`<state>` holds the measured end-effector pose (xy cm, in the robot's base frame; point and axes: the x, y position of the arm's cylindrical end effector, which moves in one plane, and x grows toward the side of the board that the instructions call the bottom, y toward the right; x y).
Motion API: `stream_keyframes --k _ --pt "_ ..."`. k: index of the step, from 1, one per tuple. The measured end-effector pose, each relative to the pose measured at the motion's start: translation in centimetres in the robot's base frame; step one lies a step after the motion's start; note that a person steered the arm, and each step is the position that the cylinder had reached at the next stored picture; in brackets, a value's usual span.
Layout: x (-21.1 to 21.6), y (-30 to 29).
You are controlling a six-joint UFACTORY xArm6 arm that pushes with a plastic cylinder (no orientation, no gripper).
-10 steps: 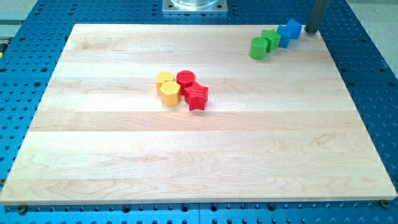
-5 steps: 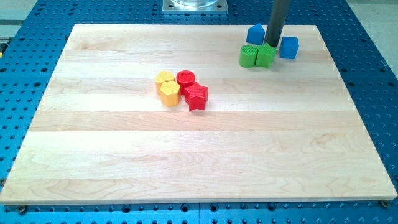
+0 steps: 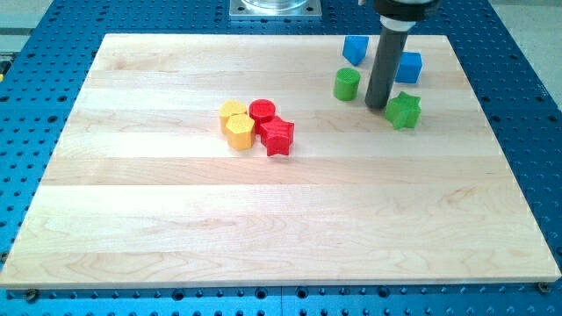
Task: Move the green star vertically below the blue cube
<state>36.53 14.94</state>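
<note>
The green star [image 3: 404,110] lies on the wooden board near the view's top right. A blue cube [image 3: 408,67] sits just above it, toward the view's top. My tip [image 3: 378,105] rests on the board right at the star's left side, with the dark rod rising straight up from it. A second blue block [image 3: 355,49] lies further to the view's top left of the rod. A green cylinder [image 3: 347,84] stands left of the rod.
A cluster sits left of the board's middle: two yellow blocks [image 3: 235,123], a red cylinder [image 3: 262,111] and a red star [image 3: 278,136]. The wooden board [image 3: 263,228] lies on a blue perforated table. A metal base [image 3: 275,9] shows at the view's top.
The rod moved from the top right corner down between the blocks. The green star was pushed down and right, below the blue cube. The green cylinder shifted slightly, and the left blue block moved well to the left.
</note>
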Motion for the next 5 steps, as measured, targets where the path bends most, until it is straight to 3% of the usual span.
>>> stream_keyframes --k 3,4,5 --pt "2.6 1.2" --pt "0.9 -7.9" --pt "-3.4 -11.8"
